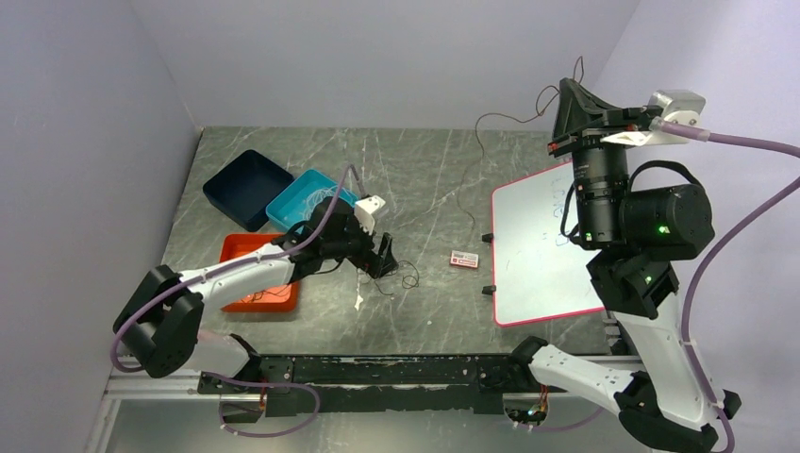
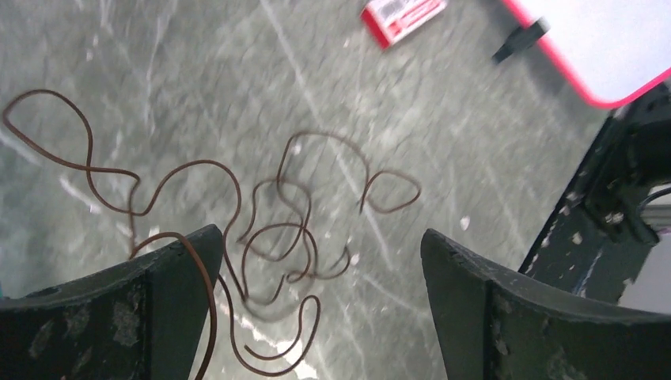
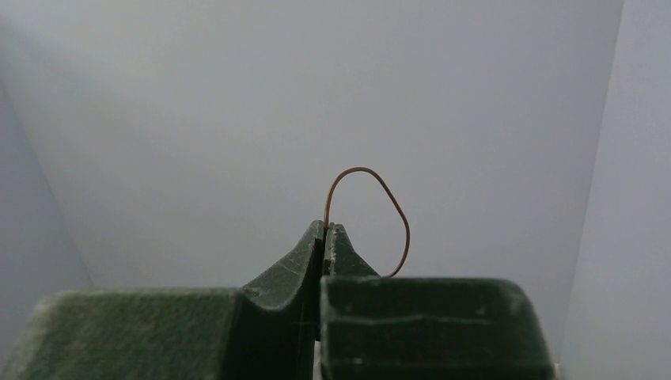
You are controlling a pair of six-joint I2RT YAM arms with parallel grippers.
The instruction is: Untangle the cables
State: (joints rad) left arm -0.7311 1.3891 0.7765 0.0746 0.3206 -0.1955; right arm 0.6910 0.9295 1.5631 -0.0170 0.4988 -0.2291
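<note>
Down at the bottom, the left gripper [image 2: 320, 237] stands wide open, its two dark, scuffed fingers [image 2: 158, 301] well apart. Between and beyond them a thin, curly brown wire [image 2: 278, 228] lies in loose loops on the grey marbled tabletop [image 2: 475, 142]. It trails off to the left in a big open curl, and one strand runs across the inner edge of the left finger. At the top sits a small red-and-white packet [image 2: 403, 16]. Near it is a white board with a pink rim [image 2: 601, 47], with a little black clip [image 2: 522, 38] at its edge. A chipped black metal frame [image 2: 617, 198] fills the right side.
</note>
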